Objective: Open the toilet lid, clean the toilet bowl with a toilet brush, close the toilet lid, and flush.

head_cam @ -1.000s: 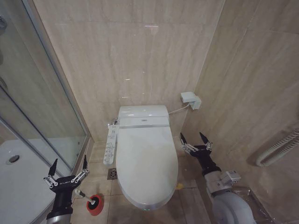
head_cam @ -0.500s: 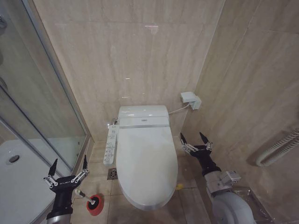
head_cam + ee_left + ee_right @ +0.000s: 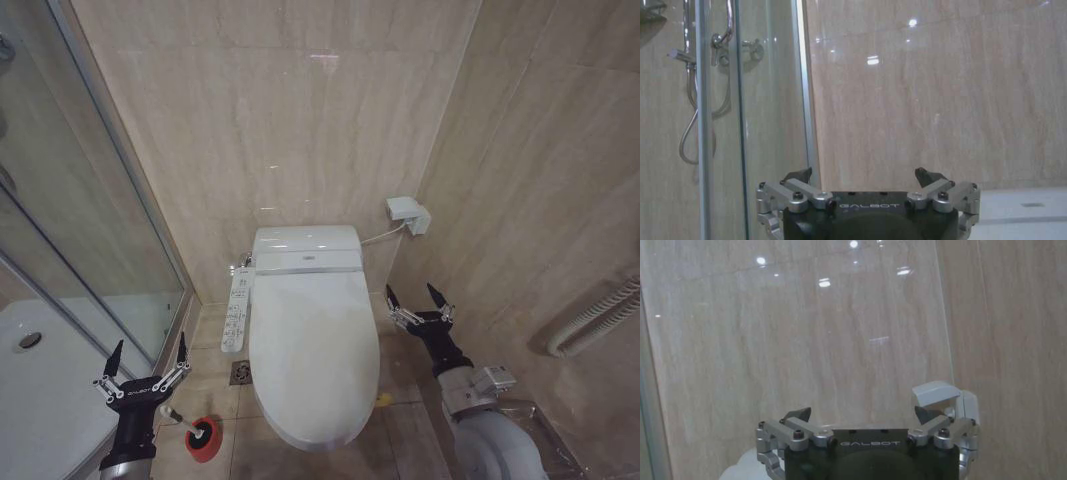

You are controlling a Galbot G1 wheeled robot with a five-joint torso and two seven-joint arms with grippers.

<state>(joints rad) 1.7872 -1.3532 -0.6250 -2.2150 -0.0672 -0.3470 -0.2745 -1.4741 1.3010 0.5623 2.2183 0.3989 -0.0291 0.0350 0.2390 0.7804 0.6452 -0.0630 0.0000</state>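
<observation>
Beige-tiled bathroom, floor | toilet lid [image 3: 315, 345] shut flat, long axis wall-to-robot | toilet brush [image 3: 180, 419] leaning in red holder [image 3: 203, 439], left of toilet | left pincer [image 3: 145, 367], right pincer [image 3: 420, 304] both released, flanking | step: opening not begun; next likely needs catching lid's front edge

Toilet lid [image 3: 315, 335] is down, hiding the toilet bowl. Toilet brush [image 3: 180, 420] handle partly behind the left gripper [image 3: 146, 362]; bristle head sunk in red holder [image 3: 204, 438]. Both arms cut off at bottom edge.
</observation>
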